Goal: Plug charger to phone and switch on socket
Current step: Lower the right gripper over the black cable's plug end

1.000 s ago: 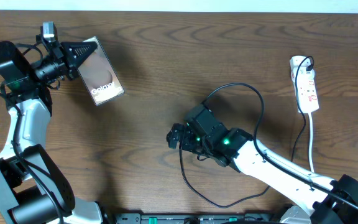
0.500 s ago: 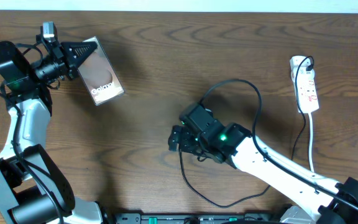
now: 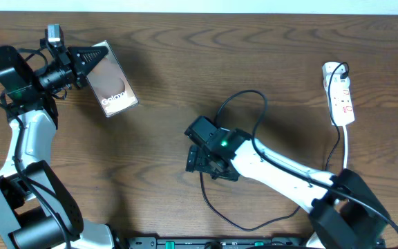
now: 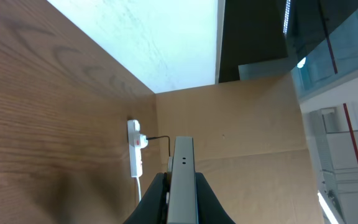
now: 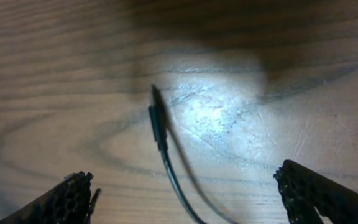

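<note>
My left gripper (image 3: pixel 88 61) is shut on the phone (image 3: pixel 111 86), a dark screen with white "Galaxy" lettering, held tilted at the far left. In the left wrist view the phone's thin edge (image 4: pixel 183 180) stands between the jaws (image 4: pixel 182 202). My right gripper (image 3: pixel 195 158) is open near the table's middle. Its fingers straddle the charger's small plug tip (image 5: pixel 156 121), which lies on the wood between and ahead of them (image 5: pixel 194 193), untouched. The arm's own black cable (image 3: pixel 247 93) loops behind the right wrist. The socket, a white power strip (image 3: pixel 339 93), lies at the far right with a black plug (image 3: pixel 342 68) in it.
The power strip's white cord (image 3: pixel 346 155) runs toward the front edge. The strip also shows far off in the left wrist view (image 4: pixel 135 146). A slack loop of cable (image 3: pixel 216 211) lies near the front edge under the right arm (image 3: pixel 289 173).
My right wrist has swung left and turned, and the cable loop behind it has shifted left with it. The left arm and phone have not moved.
</note>
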`<move>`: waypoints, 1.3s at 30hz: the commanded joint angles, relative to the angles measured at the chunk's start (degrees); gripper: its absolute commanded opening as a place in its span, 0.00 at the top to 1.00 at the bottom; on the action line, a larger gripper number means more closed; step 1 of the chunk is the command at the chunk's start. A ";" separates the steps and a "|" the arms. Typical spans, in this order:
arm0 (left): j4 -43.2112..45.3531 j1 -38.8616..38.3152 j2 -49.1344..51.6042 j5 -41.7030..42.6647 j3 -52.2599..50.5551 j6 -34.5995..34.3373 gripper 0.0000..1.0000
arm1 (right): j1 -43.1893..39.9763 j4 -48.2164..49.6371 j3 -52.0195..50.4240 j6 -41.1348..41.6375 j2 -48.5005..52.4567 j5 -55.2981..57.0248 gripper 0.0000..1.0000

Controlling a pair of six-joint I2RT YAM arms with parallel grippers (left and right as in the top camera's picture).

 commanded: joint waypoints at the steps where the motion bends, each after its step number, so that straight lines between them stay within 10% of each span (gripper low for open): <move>1: 0.48 0.07 -1.09 1.27 0.98 0.57 0.92 | 0.37 -1.77 4.28 -1.84 3.13 -0.17 0.12; 16: 0.46 0.07 -1.09 1.14 0.98 0.57 0.93 | 1.95 -6.45 9.40 -3.21 8.13 3.80 0.26; 39: 0.46 0.07 -1.09 0.85 0.98 0.59 0.93 | 6.14 -5.27 9.46 -3.04 10.14 5.88 0.21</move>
